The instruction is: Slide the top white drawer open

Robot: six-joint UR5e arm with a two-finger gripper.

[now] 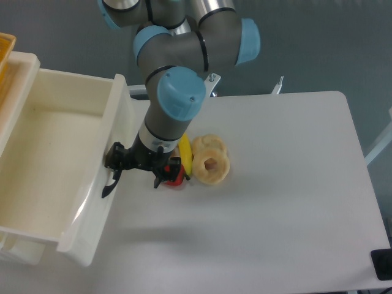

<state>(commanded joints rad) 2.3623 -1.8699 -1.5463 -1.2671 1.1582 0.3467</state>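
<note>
One robot arm reaches down at the left side of a white table (275, 202), seen from above. Its gripper (116, 166) sits at the front panel of the top white drawer (55, 153), its black fingers at the curved black handle (110, 185). The fingers are wide open at the top of that handle, though from this angle it cannot be told for certain whether they are hooked behind it. The drawer occupies the left edge of the view, pulled far out, so its deep, empty, cream interior is fully exposed. It looks like rigid, glossy plastic: stiff, probably light when empty, and smooth enough that fingers would slip on the panel itself. The handle is the only sensible place to grip, and a straight pull along the slide direction should keep the box from twisting or jamming. Just right of the gripper lie toy foods: a red piece (176, 173), a yellow banana (185, 153) and pale ring-shaped slices (211, 164). A yellow-orange tray (5, 52) shows at the upper left corner.
</note>
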